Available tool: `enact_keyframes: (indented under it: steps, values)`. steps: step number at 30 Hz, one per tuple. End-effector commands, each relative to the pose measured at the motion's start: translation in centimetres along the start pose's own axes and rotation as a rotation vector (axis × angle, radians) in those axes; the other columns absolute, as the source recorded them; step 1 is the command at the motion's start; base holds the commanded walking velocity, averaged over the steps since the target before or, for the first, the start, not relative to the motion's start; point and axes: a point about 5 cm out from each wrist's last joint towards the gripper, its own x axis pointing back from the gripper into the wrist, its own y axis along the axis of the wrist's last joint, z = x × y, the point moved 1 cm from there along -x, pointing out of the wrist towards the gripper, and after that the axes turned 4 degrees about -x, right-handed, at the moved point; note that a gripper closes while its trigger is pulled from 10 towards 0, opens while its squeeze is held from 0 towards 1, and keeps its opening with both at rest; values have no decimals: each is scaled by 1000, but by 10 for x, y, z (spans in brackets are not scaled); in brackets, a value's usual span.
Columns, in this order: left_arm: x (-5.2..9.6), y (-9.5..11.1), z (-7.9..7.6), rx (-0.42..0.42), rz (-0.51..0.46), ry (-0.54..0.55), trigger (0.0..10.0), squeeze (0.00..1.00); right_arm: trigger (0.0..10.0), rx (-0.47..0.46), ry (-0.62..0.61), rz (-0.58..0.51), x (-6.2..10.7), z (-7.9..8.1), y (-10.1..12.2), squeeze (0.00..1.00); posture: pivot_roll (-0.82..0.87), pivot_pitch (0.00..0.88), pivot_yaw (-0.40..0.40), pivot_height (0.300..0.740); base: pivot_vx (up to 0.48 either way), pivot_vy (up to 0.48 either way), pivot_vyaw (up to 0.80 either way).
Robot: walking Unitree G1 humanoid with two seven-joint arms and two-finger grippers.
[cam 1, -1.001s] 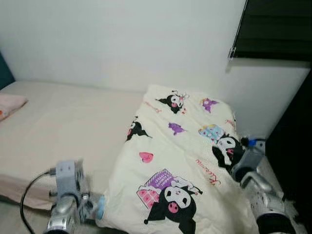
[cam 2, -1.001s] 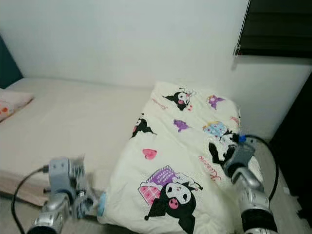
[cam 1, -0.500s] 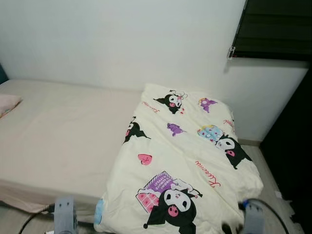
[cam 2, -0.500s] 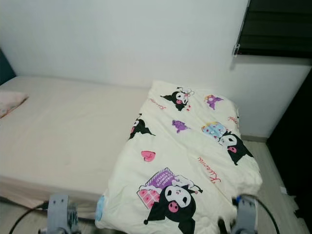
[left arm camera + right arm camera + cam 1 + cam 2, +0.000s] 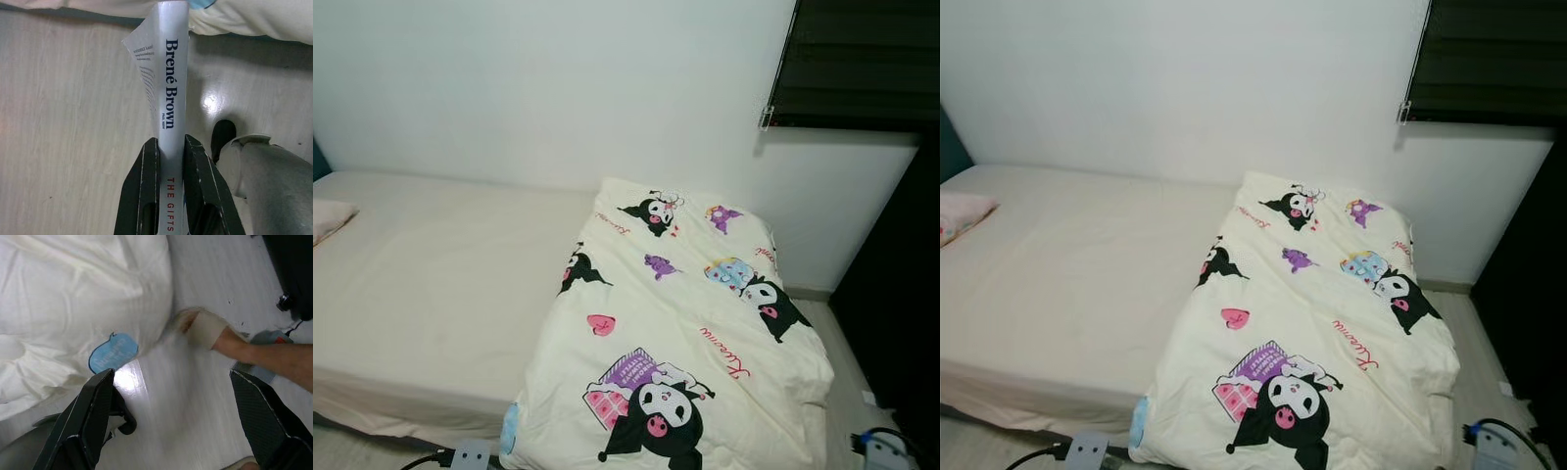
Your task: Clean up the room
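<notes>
White wall [image 5: 558, 88] is backing a low bed [image 5: 421, 284] that is spanning the head views, with a dark window blind [image 5: 852, 59] sitting at two o'clock. Cream sheeting is covering the mattress, and a cartoon-printed duvet [image 5: 675, 323] is lying over its right part, from centre down toward five o'clock, with its lower edge hanging off the bed's front side. A pink pillow [image 5: 960, 215] is peeking in at nine o'clock.

In the left wrist view, the left gripper [image 5: 171, 196] is pinching a white book [image 5: 171, 98] by its spine, fingers [image 5: 142, 196] pressing both covers; the spine is reading "Brené Brown" and a loose page is fanning out to one side. Pale wooden floor [image 5: 63, 122] is lying beneath it, with the duvet's edge just beyond the book's far end.

In the right wrist view, the right gripper [image 5: 181, 431] is standing wide apart and holding nothing, over glossy floor beside the hanging duvet, where a blue speech-bubble print [image 5: 113, 352] is showing. A person's hand [image 5: 200, 328] in a pale glove is touching the duvet's edge.
</notes>
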Motion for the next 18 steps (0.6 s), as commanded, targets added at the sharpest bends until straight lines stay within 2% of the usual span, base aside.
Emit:
enact_keyframes:
  steps: [1,6,18]
  values:
    - [-1,5,2,-14,-22,-1,10000,0,10000,-14,-15,-13,0,-3,3,0,-113,0,-51,740,0,0,0]
    - [-1,7,3,-80,-40,-17,10000,0,10000,-48,-17,-32,0,0,4,0,-113,0,-22,740,0,0,0]
    - [-3,9,15,-87,-41,-1,10000,0,10000,-47,-2,-14,-1,8,-4,0,-108,0,-3,740,0,0,0]
